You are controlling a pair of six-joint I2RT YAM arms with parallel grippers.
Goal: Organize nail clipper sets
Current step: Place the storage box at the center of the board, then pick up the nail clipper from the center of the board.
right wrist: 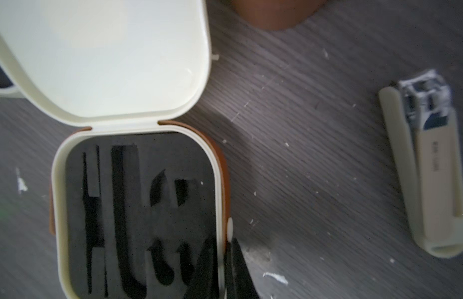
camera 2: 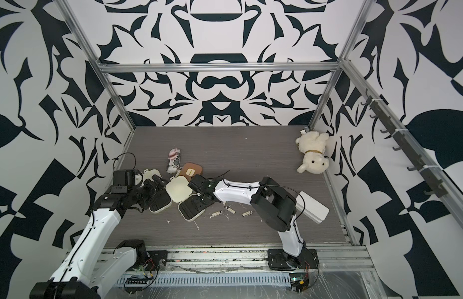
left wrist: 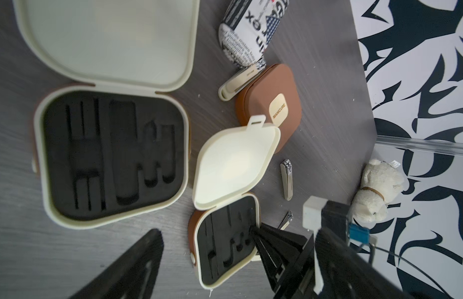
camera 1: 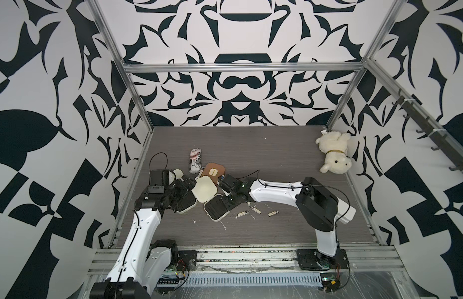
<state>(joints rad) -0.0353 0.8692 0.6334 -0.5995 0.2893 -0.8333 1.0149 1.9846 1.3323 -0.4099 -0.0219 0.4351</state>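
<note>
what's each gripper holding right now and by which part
The right gripper pinches the side rim of the open cream hinged case with black foam insert, beside its snap button. The left gripper holds nothing.

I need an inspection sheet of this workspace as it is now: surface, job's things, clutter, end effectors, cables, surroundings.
Surface: grey wood-grain table, scattered with white crumbs.
Job's things: left cream case and right cream case open, black inserts empty; brown case closed; loose clippers on the table.
Clutter: crushed can; plush dog in the far corner.
End effectors: left end effector open over the left cream case; right end effector shut on the right cream case's rim.
Cables: black cable looping at the left wrist; second cable along the right arm.
Surroundings: black-and-white patterned walls, aluminium frame, hook rail.
</note>
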